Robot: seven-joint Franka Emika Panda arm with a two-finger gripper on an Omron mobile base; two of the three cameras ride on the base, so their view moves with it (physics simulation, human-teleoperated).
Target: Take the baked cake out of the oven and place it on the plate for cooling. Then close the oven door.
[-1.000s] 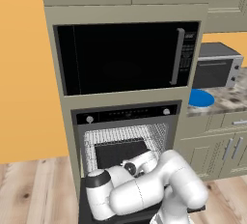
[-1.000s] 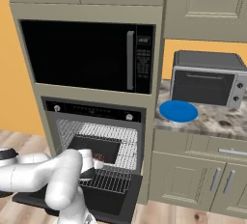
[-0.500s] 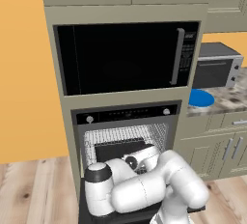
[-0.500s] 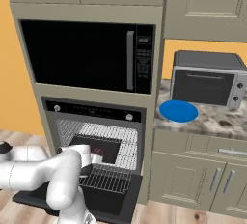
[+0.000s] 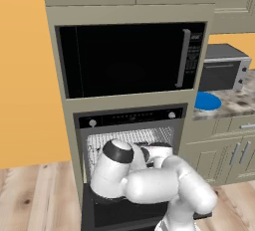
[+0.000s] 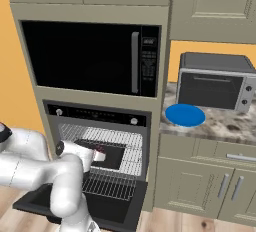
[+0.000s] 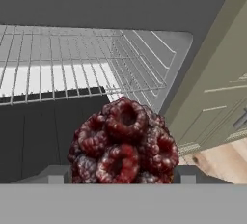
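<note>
The baked cake, a dark lump of reddish berries, sits between my gripper's two finger tips, which press on it from both sides. In the right base view my gripper is at the mouth of the oven, in front of a dark tray, with a reddish speck of the cake at its tip. The oven door hangs open and flat below the hand. The blue plate lies bare on the counter to the right, also seen as the plate in the left base view.
Wire racks fill the oven cavity behind the cake. A black microwave sits above the oven. A silver toaster oven stands behind the plate on the stone counter. Cabinet doors lie below the counter.
The arm's elbow has swung right and upward in front of the oven in the left base view. The hand has stayed at the oven mouth with the cake between its fingers.
</note>
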